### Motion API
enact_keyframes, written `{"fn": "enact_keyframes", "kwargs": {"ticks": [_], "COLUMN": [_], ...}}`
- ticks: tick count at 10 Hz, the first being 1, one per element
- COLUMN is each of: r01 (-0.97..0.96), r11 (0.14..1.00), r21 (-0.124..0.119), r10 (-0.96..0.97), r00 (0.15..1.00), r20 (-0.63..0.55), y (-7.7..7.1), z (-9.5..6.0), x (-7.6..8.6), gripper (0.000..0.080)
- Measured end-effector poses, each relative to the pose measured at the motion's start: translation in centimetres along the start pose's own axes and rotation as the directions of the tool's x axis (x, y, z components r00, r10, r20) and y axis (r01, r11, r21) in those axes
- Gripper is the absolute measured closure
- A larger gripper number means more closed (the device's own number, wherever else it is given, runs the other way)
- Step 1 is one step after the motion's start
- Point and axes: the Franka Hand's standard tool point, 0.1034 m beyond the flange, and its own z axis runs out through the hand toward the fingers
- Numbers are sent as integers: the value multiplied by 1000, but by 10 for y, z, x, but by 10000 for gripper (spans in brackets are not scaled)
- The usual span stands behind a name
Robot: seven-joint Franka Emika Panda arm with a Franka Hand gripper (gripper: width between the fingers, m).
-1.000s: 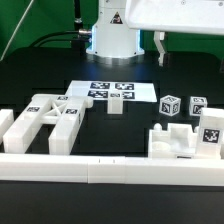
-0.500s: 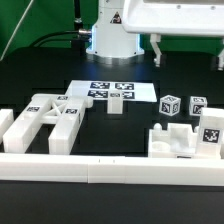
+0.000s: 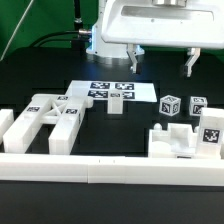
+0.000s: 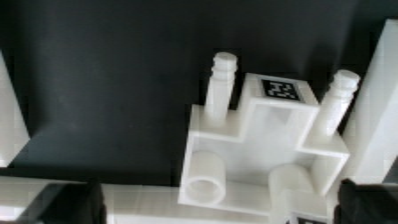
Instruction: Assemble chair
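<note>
Having slid toward the exterior view's left and sunk lower, the hand (image 3: pixel 162 62) hangs spread wide, empty.

On the exterior view's left the ladder frame (image 3: pixel 45 115) lies just behind the border bar (image 3: pixel 110 165) along the near edge. Mid-table, farther back, there's the marker board (image 3: pixel 100 92), a small block (image 3: pixel 116 104) at its near edge. On the exterior view's right sits a cube (image 3: pixel 170 105), a second cube (image 3: pixel 197 105) just beside it, and the seat block (image 3: pixel 180 142) nearer.
</note>
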Motion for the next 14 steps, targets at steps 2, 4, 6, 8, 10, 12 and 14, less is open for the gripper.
{"fn": "enact_keyframes", "kwargs": {"ticks": [2, 4, 6, 8, 10, 12, 14], "r01": [103, 237, 268, 239, 240, 218, 166], "r11": [995, 971, 962, 971, 971, 974, 985], "r21": [-3, -33, -51, -26, 14, 53, 54], "r10": [-103, -238, -269, -236, -239, -224, -172], "r00": [995, 971, 963, 969, 956, 923, 875], "r20": [-1, -24, -1, 76, 171, 314, 453], "y": [3, 33, 60, 63, 53, 45, 50], "z": [1, 8, 16, 23, 24, 24, 24], "x": [-1, -15, -34, -44, -40, -45, -61], "gripper": [150, 150, 150, 150, 150, 150, 150]}}
